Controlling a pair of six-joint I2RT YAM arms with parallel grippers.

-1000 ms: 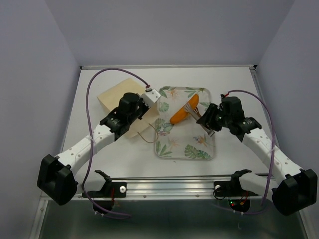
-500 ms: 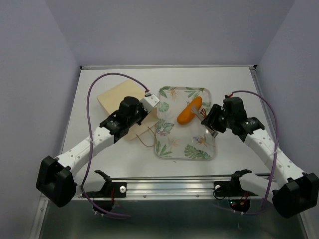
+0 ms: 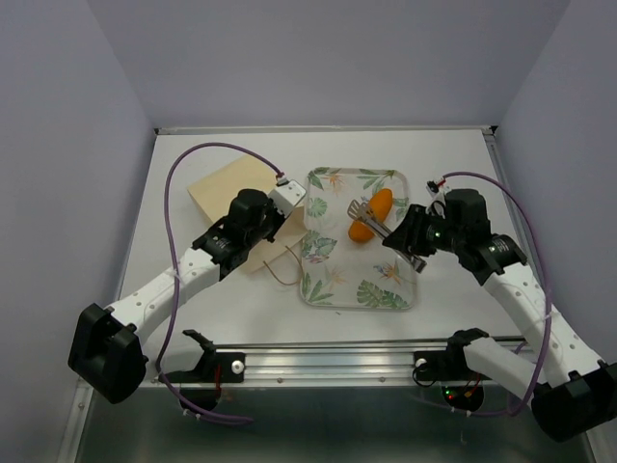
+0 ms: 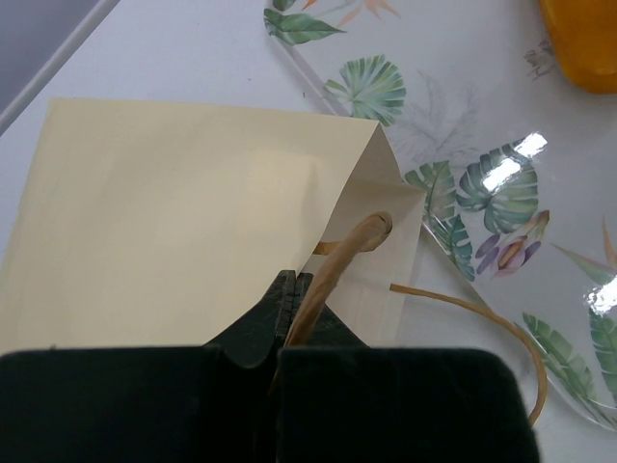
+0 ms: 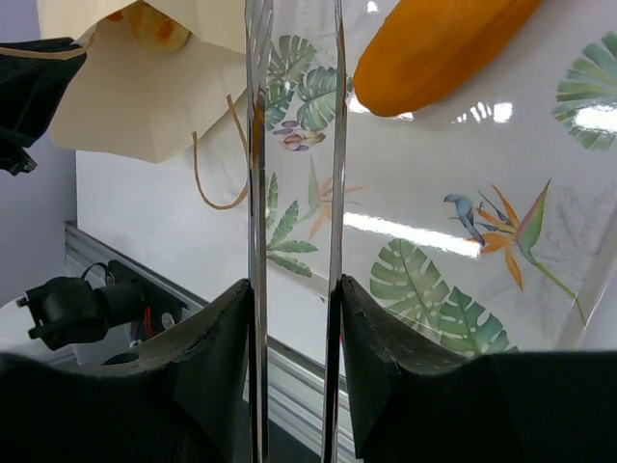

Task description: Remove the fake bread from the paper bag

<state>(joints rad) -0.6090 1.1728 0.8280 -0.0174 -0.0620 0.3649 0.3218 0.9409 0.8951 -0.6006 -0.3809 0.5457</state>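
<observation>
The tan paper bag (image 3: 224,189) lies on its side left of the tray, its mouth toward the tray. My left gripper (image 3: 273,230) is shut on one brown loop handle (image 4: 343,253) and holds the bag's mouth edge (image 4: 193,212) up. My right gripper (image 3: 409,241) is shut on metal tongs (image 3: 362,211), whose arms (image 5: 255,145) stand apart and empty. The long orange loaf (image 3: 379,205) lies on the tray, beside the tong tips; it also shows in the right wrist view (image 5: 434,43). A golden bun (image 5: 159,24) shows inside the bag's mouth (image 5: 145,96).
The leaf-patterned white tray (image 3: 376,289) lies at the table's middle, with the bag's second handle loop (image 3: 286,273) resting by its left rim. A metal rail (image 3: 328,359) runs along the near table edge. Walls close in the table on three sides.
The tongs let go of the loaf onto the tray, drew back to the right, then came left again over its near end. The left gripper has kept hold of the handle.
</observation>
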